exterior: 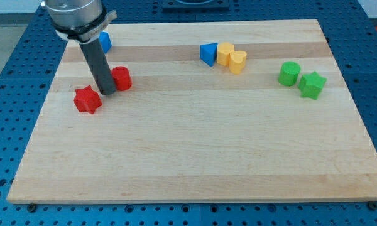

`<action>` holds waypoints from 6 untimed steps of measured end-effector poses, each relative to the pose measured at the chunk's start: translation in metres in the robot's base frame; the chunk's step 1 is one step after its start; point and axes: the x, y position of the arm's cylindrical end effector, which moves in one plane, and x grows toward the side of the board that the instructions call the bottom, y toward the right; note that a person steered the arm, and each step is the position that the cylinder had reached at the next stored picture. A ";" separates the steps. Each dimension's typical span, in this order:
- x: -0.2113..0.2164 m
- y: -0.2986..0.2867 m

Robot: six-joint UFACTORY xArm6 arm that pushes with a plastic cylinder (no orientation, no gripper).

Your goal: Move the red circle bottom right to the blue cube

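While wedged between red circle [121,78] and red star [87,100], my tip [107,92], no fingers, near board's left edge [53,94]

You'll see the red circle [122,78] flat at the view's upper left, with the blue cube [105,42] above it, partly hidden

Red star [87,100], blue triangle [208,53], two yellow blocks [232,58], two green blocks [301,79].
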 end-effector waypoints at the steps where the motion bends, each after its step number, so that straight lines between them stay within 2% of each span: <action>1: -0.014 0.002; 4: -0.045 0.002; 6: -0.038 0.055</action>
